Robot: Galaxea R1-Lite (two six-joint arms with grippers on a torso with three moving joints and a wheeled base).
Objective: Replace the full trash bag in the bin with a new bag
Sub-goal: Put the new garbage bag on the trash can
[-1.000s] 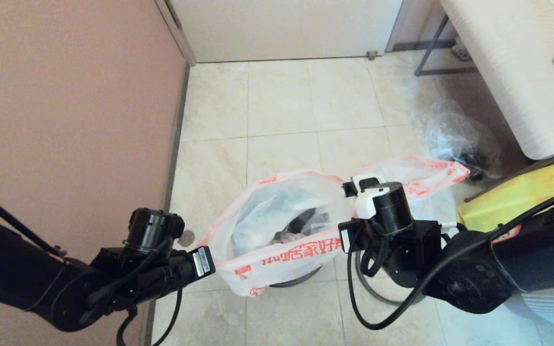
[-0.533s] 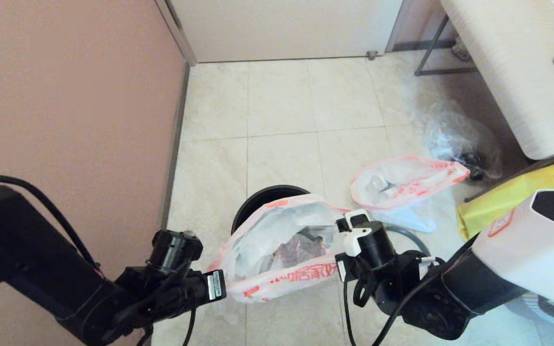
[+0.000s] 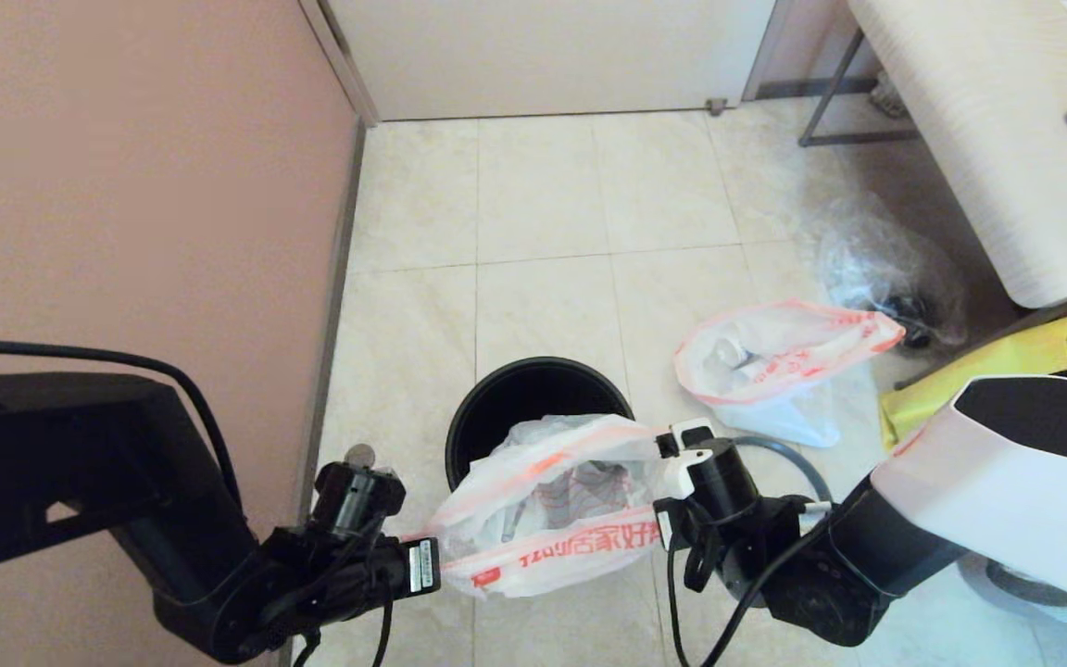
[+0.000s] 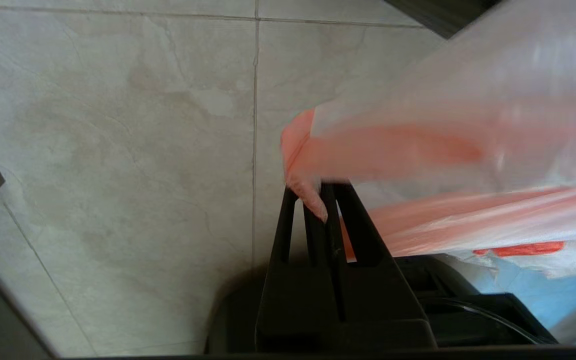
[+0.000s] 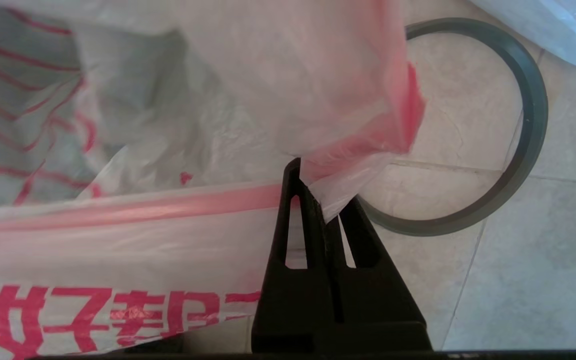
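The new bag [image 3: 547, 514] is hanging over the bin's [image 3: 496, 398] near edge, leaving its far mouth open; the rim ring [image 5: 513, 150] is lying beside, tiles beyond unobstructed.

A pale beige tiled floor [image 3: 543, 222] with thin grout lines fills the room. A pinkish-brown wall [image 3: 126, 185] runs along the left, a white door [image 3: 543, 56] closes the far end, and a metal-legged white table [image 3: 987, 130] stands on the right.
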